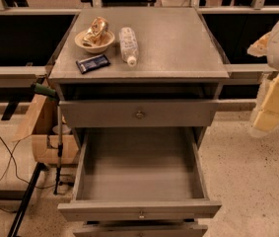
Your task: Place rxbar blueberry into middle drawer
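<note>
The rxbar blueberry, a small dark blue bar, lies flat on the grey cabinet top near its front left corner. The middle drawer is pulled out wide below the closed top drawer, and its grey floor is bare. My gripper shows as a pale yellowish shape at the right edge of the view. It hangs beside the cabinet's right side, well away from the bar and outside the drawer. Nothing shows in it.
A cream bowl holding a shiny gold packet stands just behind the bar. A clear plastic bottle lies on its side to the bar's right. The top drawer front is closed. A cardboard box and cables sit on the floor at left.
</note>
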